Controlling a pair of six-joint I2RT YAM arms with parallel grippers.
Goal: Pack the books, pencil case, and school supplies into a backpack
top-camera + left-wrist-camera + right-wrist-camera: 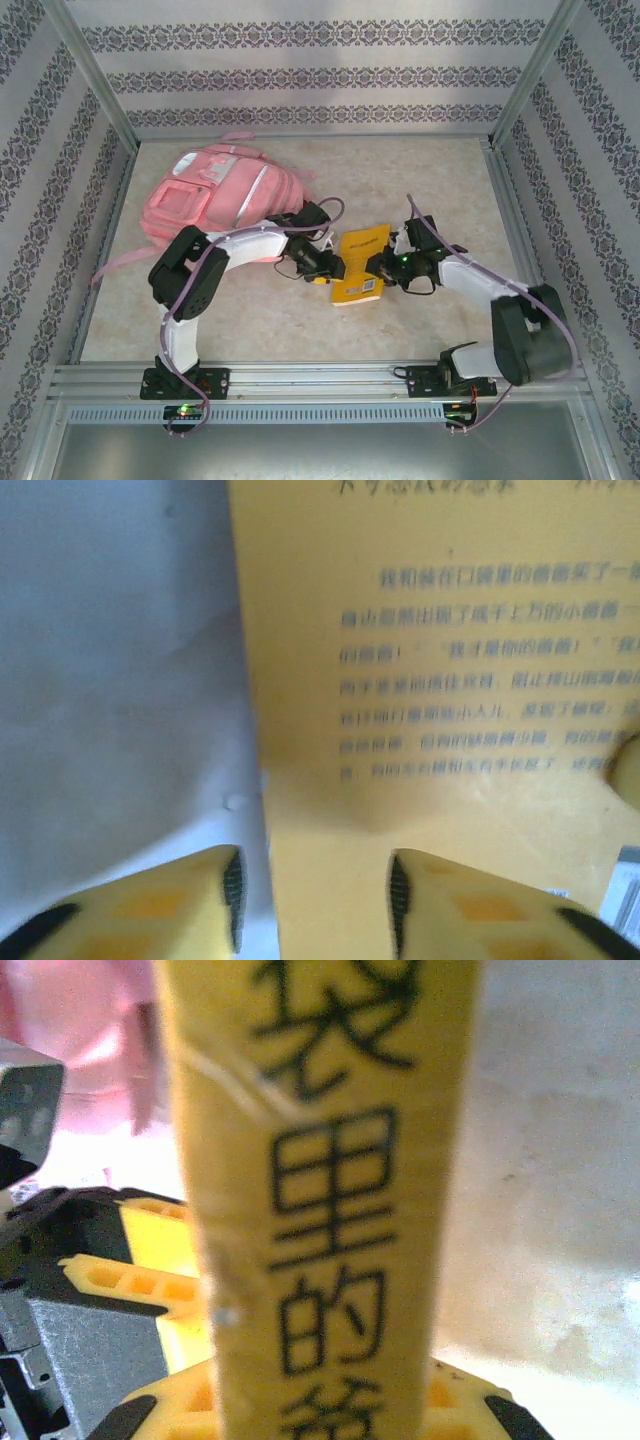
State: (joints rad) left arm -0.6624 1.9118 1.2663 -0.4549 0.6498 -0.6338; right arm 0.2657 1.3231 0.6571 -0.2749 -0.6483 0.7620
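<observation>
A yellow-orange book [362, 262] with a barcode sits mid-table between my two grippers. My right gripper [383, 268] holds it from the right. In the right wrist view the book's spine [320, 1160], printed with black characters, runs up between that gripper's [320, 1405] shut fingers. My left gripper [322, 268] is at the book's left edge. In the left wrist view its fingers [315, 870] stand apart, open over the printed yellow cover [450, 680] without pinching it. The pink backpack [215, 195] lies at the back left, behind the left arm. The pencil case and school supplies are out of view.
The pale table [430, 180] is walled by patterned panels and metal posts. An aluminium rail [320, 380] runs along the near edge by the arm bases. A pink strap [115, 265] trails from the backpack toward the left wall.
</observation>
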